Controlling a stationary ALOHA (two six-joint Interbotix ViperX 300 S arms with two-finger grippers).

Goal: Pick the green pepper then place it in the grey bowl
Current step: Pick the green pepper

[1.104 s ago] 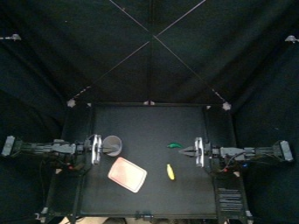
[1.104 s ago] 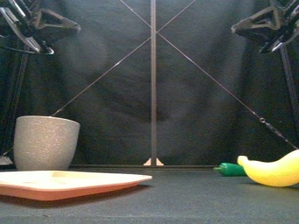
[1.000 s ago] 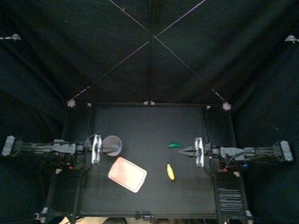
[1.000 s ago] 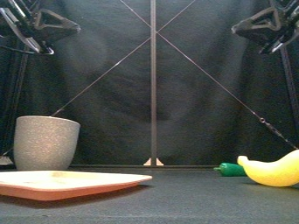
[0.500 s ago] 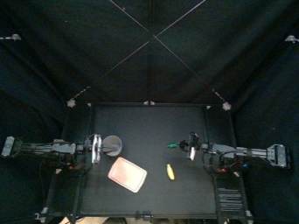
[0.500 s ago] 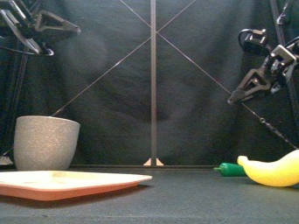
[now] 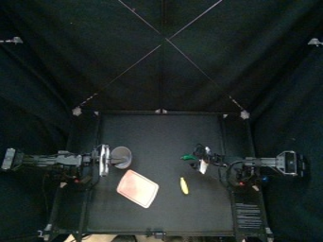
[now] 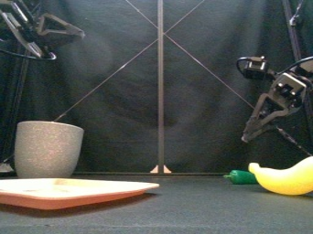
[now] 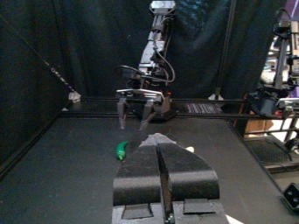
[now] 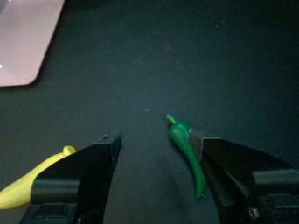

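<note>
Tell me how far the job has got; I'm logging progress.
Nothing is finished: the green pepper lies on the table, apart from the grey bowl. In hand: the right gripper hangs open above the pepper, not gripping it. Still to do: close on it, lift, carry it across and drop it in the bowl. The left gripper hangs shut above the bowl.

Open lane from green pepper (image 10: 184, 149) to grey cup (image 7: 123, 156)
Bare table (image 7: 164, 132) lies between them; the banana (image 7: 183, 185) and pink tray (image 7: 138, 188) sit clear of it, toward the front edge.
</note>
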